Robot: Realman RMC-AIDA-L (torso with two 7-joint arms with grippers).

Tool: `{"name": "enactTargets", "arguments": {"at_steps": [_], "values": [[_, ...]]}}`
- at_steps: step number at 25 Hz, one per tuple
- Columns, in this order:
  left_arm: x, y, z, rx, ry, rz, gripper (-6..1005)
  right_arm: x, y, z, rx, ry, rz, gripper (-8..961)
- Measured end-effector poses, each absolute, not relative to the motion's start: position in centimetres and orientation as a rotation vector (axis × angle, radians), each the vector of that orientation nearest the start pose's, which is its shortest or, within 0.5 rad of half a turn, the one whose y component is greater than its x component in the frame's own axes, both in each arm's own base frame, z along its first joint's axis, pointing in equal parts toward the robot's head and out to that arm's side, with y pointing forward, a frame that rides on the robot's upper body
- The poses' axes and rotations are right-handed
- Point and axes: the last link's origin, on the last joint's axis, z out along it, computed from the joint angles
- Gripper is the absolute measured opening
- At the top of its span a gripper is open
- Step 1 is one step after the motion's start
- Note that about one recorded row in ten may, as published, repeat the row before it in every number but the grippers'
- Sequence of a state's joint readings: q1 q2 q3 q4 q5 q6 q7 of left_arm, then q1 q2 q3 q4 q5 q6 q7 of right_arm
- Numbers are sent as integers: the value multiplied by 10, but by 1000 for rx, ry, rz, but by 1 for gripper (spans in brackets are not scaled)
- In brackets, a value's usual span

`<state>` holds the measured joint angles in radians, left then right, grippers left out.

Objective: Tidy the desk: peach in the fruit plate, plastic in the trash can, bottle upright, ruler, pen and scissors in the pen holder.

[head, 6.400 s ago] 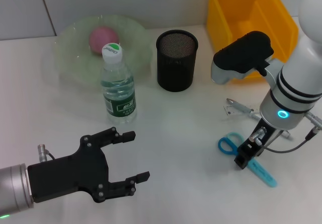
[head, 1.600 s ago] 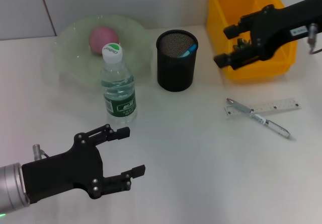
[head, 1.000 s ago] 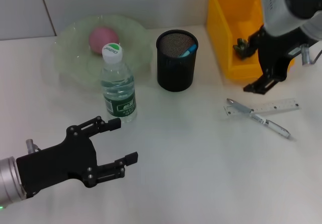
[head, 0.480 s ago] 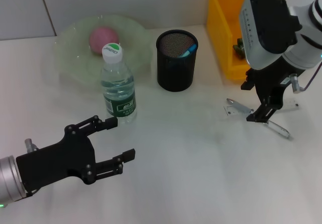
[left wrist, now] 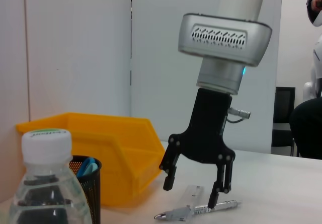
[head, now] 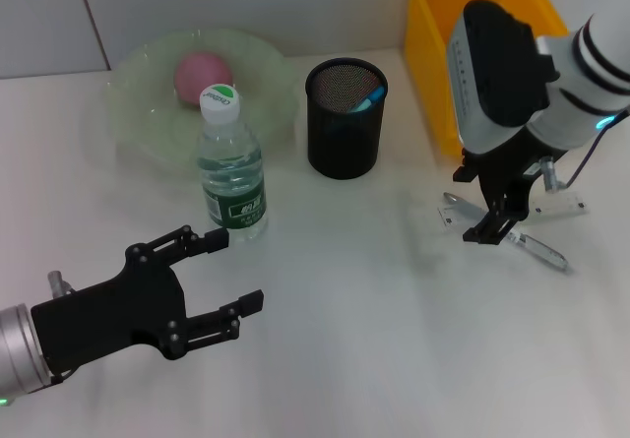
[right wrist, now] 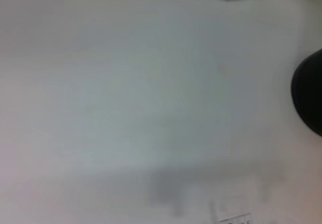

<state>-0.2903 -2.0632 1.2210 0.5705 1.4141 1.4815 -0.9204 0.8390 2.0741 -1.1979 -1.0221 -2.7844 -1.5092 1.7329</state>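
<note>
White desk surface (head: 374, 310) carries the whole scene as our right gripper (head: 486, 205) hangs point-down over the ruler (head: 551, 205) and pen (head: 532, 247) at about four o'clock from the pen holder (head: 345, 118). Its jaws are spread and grasp nothing; in the left wrist view the two black fingers (left wrist: 169, 172) straddle the ruler (left wrist: 192, 194) and the pen (left wrist: 198, 212), one finger's tip seeming to meet the pen, though contact cannot be confirmed.

We see the clear ruler lying flat, with the silver pen crossing it at an angle, both on the desk just beside the yellow trash bin (head: 448, 54). A blue handle (head: 372, 96) shows inside the black mesh pen holder, which stands at nine o'clock from the bin.

Our left gripper (head: 236, 271) hovers low at the seven o'clock corner of the desk, jaws released and empty, fingers pointing toward the centre.

The bottle (head: 229, 167) stands upright with its white cap on, at eight o'clock from the pen holder and just in front of the green fruit plate (head: 138, 113). The pink peach (head: 200, 72) rests in that plate, at eleven o'clock from the bottle.

From our right wrist camera we can make out bare desk, the bottle's clear base, a dark edge of the holder (right wrist: 309, 98) and a corner of the ruler (right wrist: 231, 216).
</note>
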Motion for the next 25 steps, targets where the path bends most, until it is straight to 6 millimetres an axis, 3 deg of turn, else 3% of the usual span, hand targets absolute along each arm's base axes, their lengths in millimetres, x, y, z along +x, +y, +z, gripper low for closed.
{"name": "enactTargets", "arguments": {"at_steps": [25], "values": [[-277,267,-38,-2653,-272,-870,783,201,410,-24,-2828,-42,-841,768]]}}
